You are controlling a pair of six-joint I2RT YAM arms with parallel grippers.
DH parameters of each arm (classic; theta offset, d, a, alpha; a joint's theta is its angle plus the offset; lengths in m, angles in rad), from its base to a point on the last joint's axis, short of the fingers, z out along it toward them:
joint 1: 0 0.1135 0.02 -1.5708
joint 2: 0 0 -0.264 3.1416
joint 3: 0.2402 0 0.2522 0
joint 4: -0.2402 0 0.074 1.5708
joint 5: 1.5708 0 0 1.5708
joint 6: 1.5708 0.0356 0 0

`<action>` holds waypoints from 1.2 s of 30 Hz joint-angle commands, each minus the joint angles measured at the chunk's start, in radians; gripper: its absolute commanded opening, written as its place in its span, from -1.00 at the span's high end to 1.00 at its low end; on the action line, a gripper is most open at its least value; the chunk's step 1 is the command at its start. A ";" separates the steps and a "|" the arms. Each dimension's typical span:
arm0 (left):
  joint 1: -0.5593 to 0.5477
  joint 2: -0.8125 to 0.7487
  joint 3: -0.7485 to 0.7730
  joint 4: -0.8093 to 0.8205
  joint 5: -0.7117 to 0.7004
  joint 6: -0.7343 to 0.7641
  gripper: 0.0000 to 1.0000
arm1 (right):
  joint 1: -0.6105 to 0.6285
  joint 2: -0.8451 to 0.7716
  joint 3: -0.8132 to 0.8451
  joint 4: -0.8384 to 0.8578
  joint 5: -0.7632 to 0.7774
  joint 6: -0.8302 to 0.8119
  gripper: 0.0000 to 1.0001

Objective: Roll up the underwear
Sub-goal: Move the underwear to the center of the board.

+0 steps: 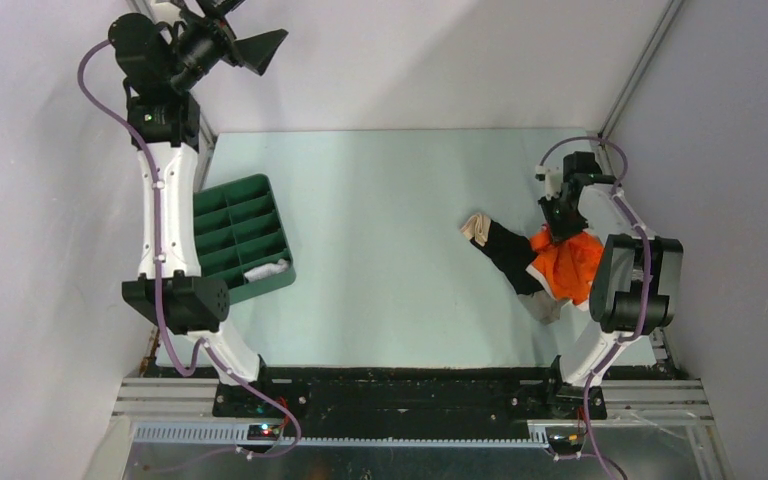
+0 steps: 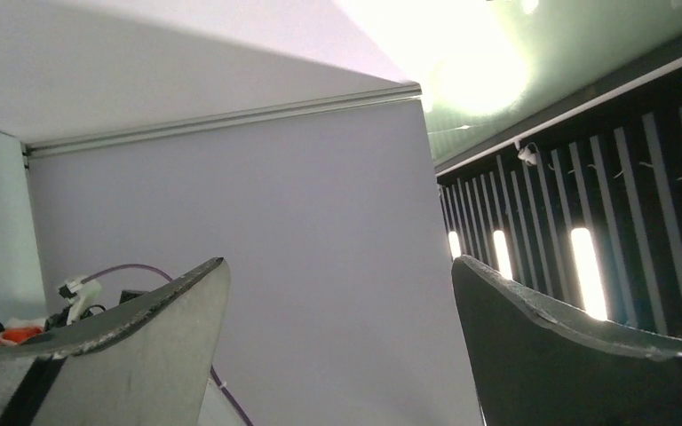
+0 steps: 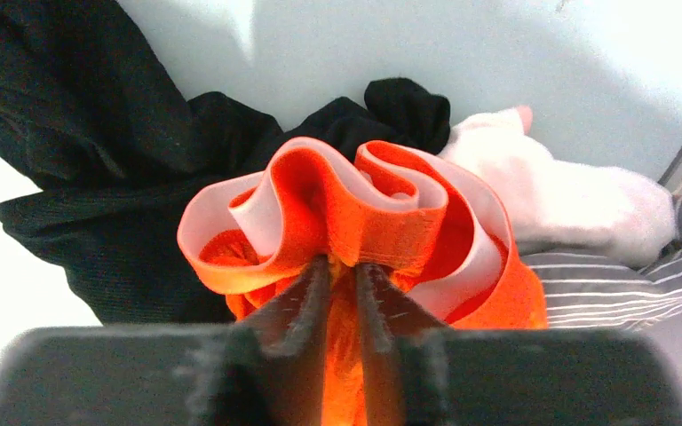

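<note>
1. The orange underwear (image 3: 355, 213) lies bunched in the cloth pile at the right side of the table (image 1: 380, 200), directly under the right gripper (image 3: 342, 284). Its fingers are pinched together on a fold of the orange fabric, whose white-lined waistband ruffles up just beyond the fingertips.
2. One orange underwear is seen. One black garment (image 3: 98, 160) lies under and to the left of it, one white sock-like piece (image 3: 568, 195) to the right, and one grey striped piece (image 3: 622, 275) at the right edge. All are touching in one pile.
3. In the top view, one beige cloth end (image 1: 476, 226) shows at the left tip of the black garment.
4. One green divided tray (image 1: 240, 215) stands well apart at the left of the table, with one white item (image 1: 265, 270) in a near compartment.
5. The left gripper (image 2: 337, 302) is held high at the far left, its jaws spread wide with nothing between them.
</note>
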 commanded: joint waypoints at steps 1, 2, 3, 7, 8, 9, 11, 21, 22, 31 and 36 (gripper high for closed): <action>0.007 0.001 0.027 -0.010 0.037 -0.071 -0.99 | 0.036 -0.037 0.075 -0.006 0.010 0.019 0.82; 0.008 0.003 0.026 0.001 0.040 -0.073 -0.99 | 0.046 -0.058 0.082 -0.018 0.009 0.027 0.92; 0.007 0.004 0.026 0.006 0.040 -0.074 -0.99 | 0.070 -0.069 0.100 -0.025 -0.021 0.043 1.00; 0.006 -0.005 0.025 0.011 0.038 -0.069 -0.99 | 0.224 -0.170 0.147 -0.051 -0.052 0.041 1.00; 0.006 -0.010 0.018 0.038 0.049 -0.074 -0.99 | 0.253 -0.183 0.155 -0.061 -0.065 0.036 1.00; 0.007 -0.017 0.009 0.057 0.053 -0.078 -0.99 | 0.311 -0.207 0.168 -0.073 -0.097 0.038 1.00; 0.007 -0.026 0.001 0.096 0.059 -0.080 -0.99 | 0.393 -0.235 0.178 -0.079 -0.151 0.058 1.00; -0.006 -0.126 -0.332 0.090 0.092 0.214 -0.99 | 0.547 -0.213 0.267 -0.063 -0.433 0.237 0.74; -0.011 -0.152 -0.385 0.119 0.097 0.297 -0.99 | 0.545 -0.192 0.265 -0.050 -0.403 0.251 0.32; -0.145 -0.351 -0.719 -0.530 -0.180 1.289 -0.97 | 0.357 -0.133 0.289 -0.046 -0.367 0.342 -0.98; -0.339 -0.542 -0.936 -0.550 -0.741 1.732 -0.97 | 0.352 -0.304 0.102 -0.059 -0.431 0.099 -1.00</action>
